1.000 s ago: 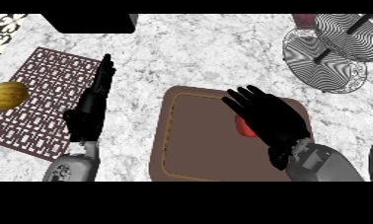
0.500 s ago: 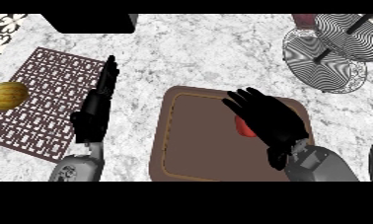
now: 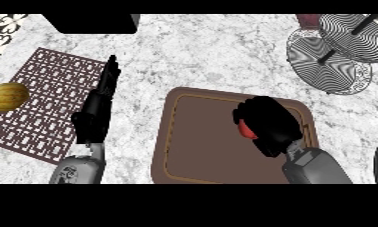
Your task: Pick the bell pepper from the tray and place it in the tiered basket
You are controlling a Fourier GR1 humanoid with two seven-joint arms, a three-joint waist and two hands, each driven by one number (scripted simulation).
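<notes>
A brown tray (image 3: pixel 199 141) lies on the marble counter at the lower middle. On its right half, my right hand (image 3: pixel 267 123) curls over the red bell pepper (image 3: pixel 245 129), of which only a small red patch shows at the hand's left side. The tiered basket (image 3: pixel 332 56), with striped black-and-white round trays, stands at the far right. My left hand (image 3: pixel 97 106) rests open at the left, fingers straight and pointing away, over the edge of a patterned mat.
A brown lattice mat (image 3: pixel 44 101) covers the left of the counter, with a yellow-brown round fruit (image 3: pixel 13 97) at its left edge. A black block (image 3: pixel 92 22) sits at the top left.
My right hand's fingers, spread over the pepper before, have now curled down round it. The left hand has barely shifted.
</notes>
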